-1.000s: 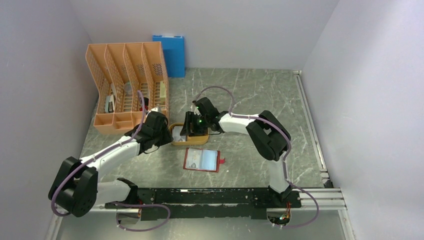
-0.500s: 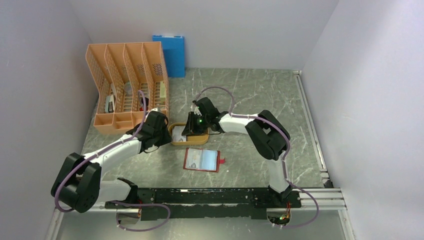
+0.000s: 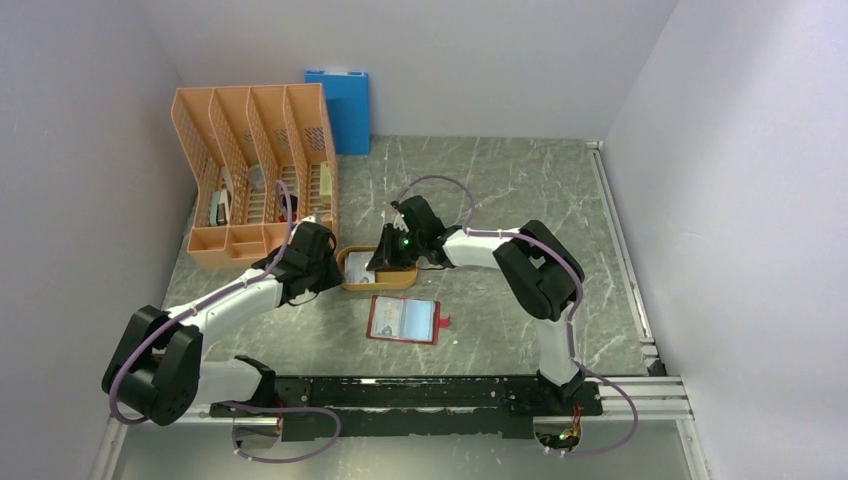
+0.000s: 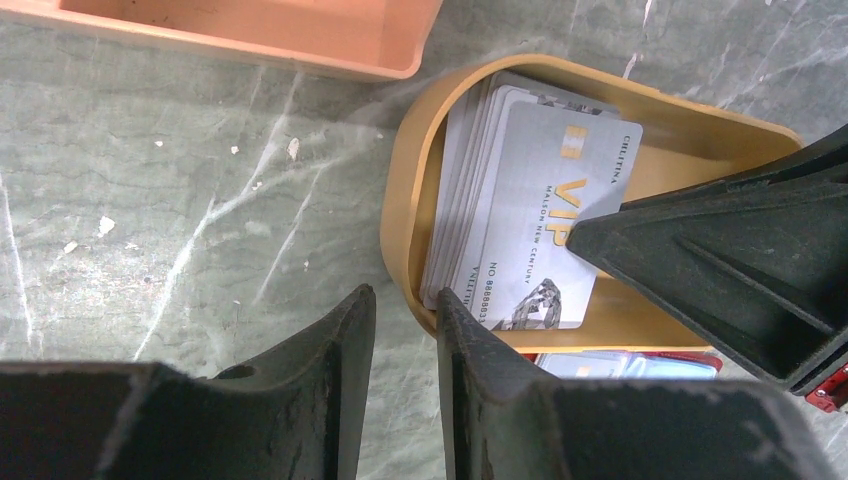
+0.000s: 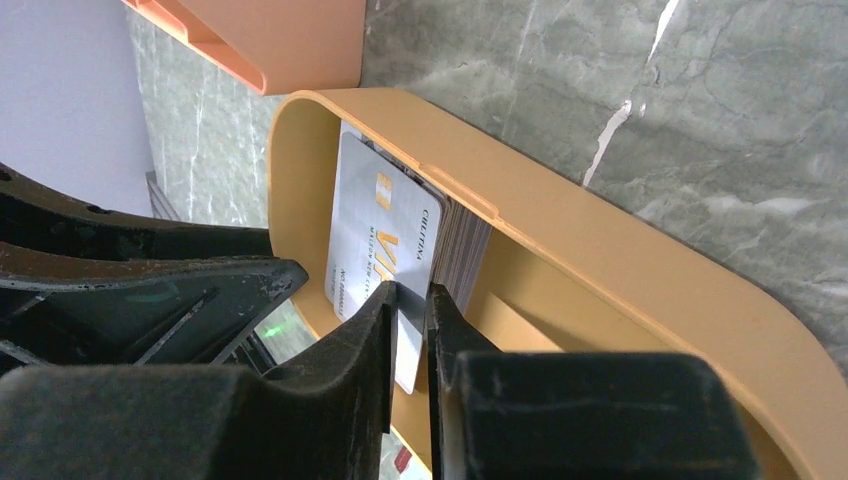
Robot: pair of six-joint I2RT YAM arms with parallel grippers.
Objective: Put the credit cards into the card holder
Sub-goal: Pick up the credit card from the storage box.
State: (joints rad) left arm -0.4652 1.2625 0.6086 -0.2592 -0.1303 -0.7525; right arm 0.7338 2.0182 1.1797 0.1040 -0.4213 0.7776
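Note:
A stack of grey credit cards point(image 4: 530, 200) lies in an orange oval tray point(image 4: 410, 180). My right gripper point(image 5: 408, 295) reaches into the tray, shut on the top credit card point(image 5: 375, 230), which tilts away from the stack point(image 5: 460, 250). My left gripper point(image 4: 400, 300) sits at the tray's left end with its jaws narrowly apart and the tray's rim between their tips. The card holder point(image 3: 403, 319), dark red with pale inner pockets, lies open on the table just in front of the tray point(image 3: 352, 270), with no gripper on it.
An orange file organizer point(image 3: 255, 170) stands at the back left, close behind the tray. A blue folder point(image 3: 340, 105) leans on the back wall. Both arms crowd the tray from either side.
My right gripper's jaws have closed from wide apart onto the top card. The left gripper has stayed at the tray's end.

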